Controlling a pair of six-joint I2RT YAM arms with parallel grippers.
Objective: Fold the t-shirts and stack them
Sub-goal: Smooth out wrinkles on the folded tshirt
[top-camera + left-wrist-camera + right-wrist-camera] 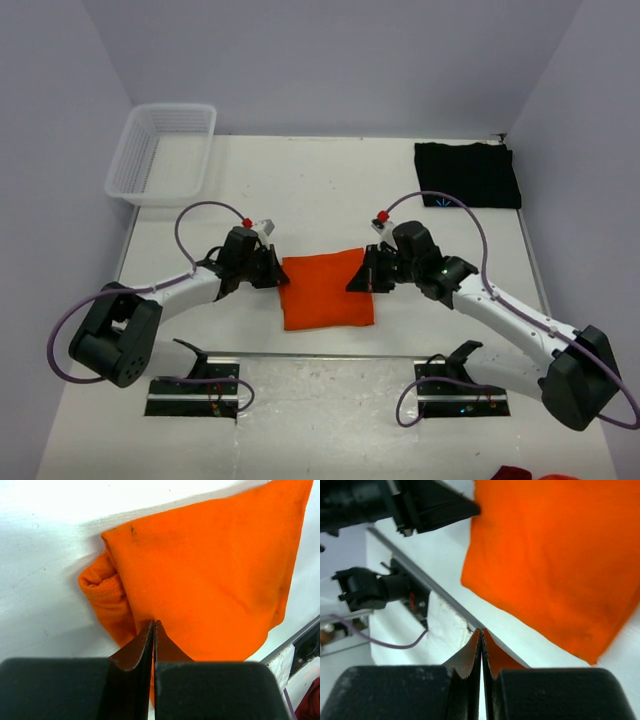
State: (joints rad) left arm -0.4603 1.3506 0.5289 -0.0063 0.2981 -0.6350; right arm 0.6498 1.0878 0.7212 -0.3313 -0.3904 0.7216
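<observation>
left fingers (141, 647), right fingers (470, 656) pressed together | orange t-shirt (325, 290), bunched sleeve: left wrist only | black t-shirt (468, 174): top only

The table (320, 190) carries everything. In its middle, a little toward the near side, the middle t-shirt (325, 292) lies flat on the surface. The left gripper (280, 272) is at the left edge of this shirt, close to its far corner. The right gripper (358, 280) is over the right part of it, also toward the far side, so the shirt lies between the two. The far t-shirt (467, 175) lies at the far right corner of the table, well apart from the middle one. The basket (125, 170) stands at the far left corner. The left arm base (110, 340) and the right arm base (580, 375) sit at the near side, one at each end
</observation>
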